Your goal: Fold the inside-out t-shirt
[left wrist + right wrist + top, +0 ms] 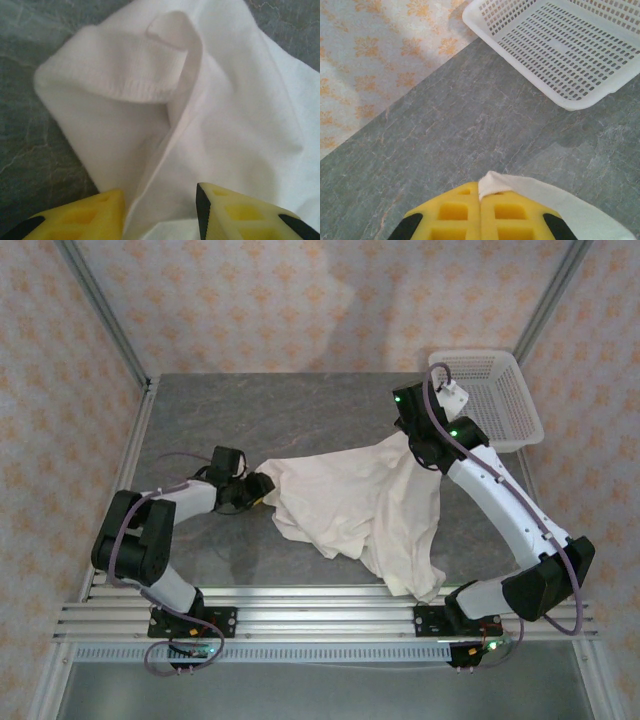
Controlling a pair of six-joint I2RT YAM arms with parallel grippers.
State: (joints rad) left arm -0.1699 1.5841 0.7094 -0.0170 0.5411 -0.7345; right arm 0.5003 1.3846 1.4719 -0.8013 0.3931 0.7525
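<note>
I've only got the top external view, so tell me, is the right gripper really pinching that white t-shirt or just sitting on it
Observer: Pinching. The right gripper is shut, with a folded edge of the soft white cloth t-shirt poking out between its yellow fingers.
Operator: And the left?
Observer: The left gripper is open, with a raised crease of the shirt running between its fingers.
Operator: Which part of the shirt is that?
Observer: A stitched hem, flopped over, lies just ahead of it.
</note>
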